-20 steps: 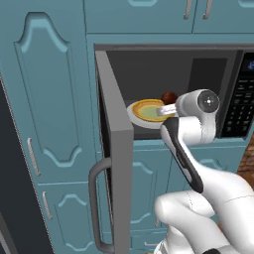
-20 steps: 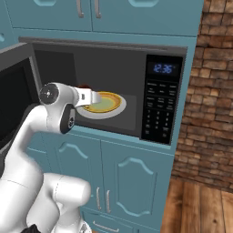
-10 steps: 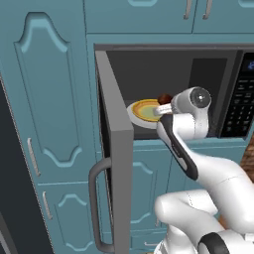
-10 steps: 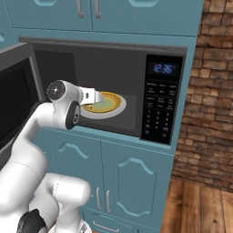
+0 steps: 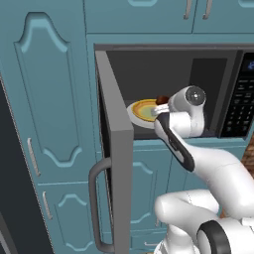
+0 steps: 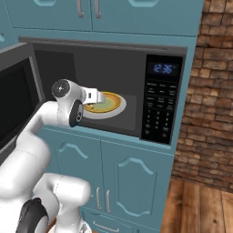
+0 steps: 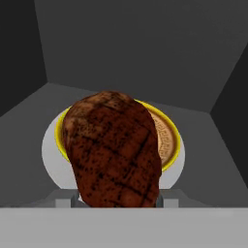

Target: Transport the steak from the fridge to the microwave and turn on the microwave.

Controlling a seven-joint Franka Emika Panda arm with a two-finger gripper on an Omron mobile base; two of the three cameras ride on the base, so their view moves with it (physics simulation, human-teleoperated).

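The hand [image 5: 159,110] is reaching into the open microwave [image 6: 118,54], and right in front of the camera on it hangs the steak [image 7: 114,150], a dark, grill-marked slab looming large in the hand view. Its lower end sits down between the two finger tips, which peek out on either side of it, so the jaws stand partway open and clamped on the meat. Beyond the steak, further along the reach of the hand, lies a plate [image 7: 172,172] with a yellow rim on the microwave floor; the steak hangs above its near side, not yet resting on it as far as I can tell. From the left base view a dark nub of the steak [image 5: 161,99] shows just past the wrist, over the plate's [image 5: 141,111] edge. Now, the handling: this looks like a modest weight for the arm, but meat is soft and likely a bit slick, so it could sag or slide if the squeeze slackens early. The grip is at one end, leaving most of the slab sticking out ahead of the fingers, which I judge makes it prone to tipping forward on release. A hold nearer the middle would be steadier; here, lowering it close to the plate before letting go seems wise. The door [image 5: 116,149] stands wide, off to the hand's left.
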